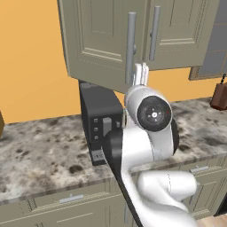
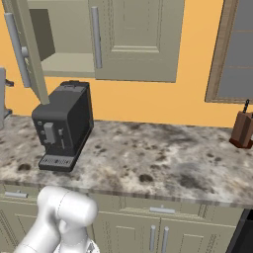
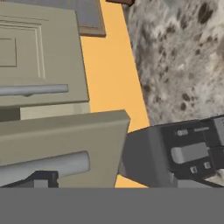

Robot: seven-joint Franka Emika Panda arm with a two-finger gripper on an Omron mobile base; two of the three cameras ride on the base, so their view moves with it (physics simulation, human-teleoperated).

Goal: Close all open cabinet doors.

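The wall cabinet has two tall grey-beige cabinet doors. The left door (image 1: 95, 40) stands swung out toward me, and its long silver handle (image 1: 131, 48) hangs near its free edge. In the right base view this open door (image 2: 30, 49) is almost edge-on and the cabinet's inside (image 2: 66, 62) shows behind it. The right door (image 2: 141, 37) is flush with the cabinet. My gripper (image 1: 141, 74) is raised just under the lower end of the open door's handle, jaws open, holding nothing. In the hand view the open door (image 3: 61, 135) and its handle (image 3: 43, 168) lie close above one dark fingertip (image 3: 40, 178).
A black coffee machine (image 1: 99, 119) stands on the speckled stone counter (image 2: 163, 158), directly under the open door. A brown knife block (image 2: 242, 129) sits at the far right beside a framed window (image 2: 225, 54). Base cabinets run below the counter edge.
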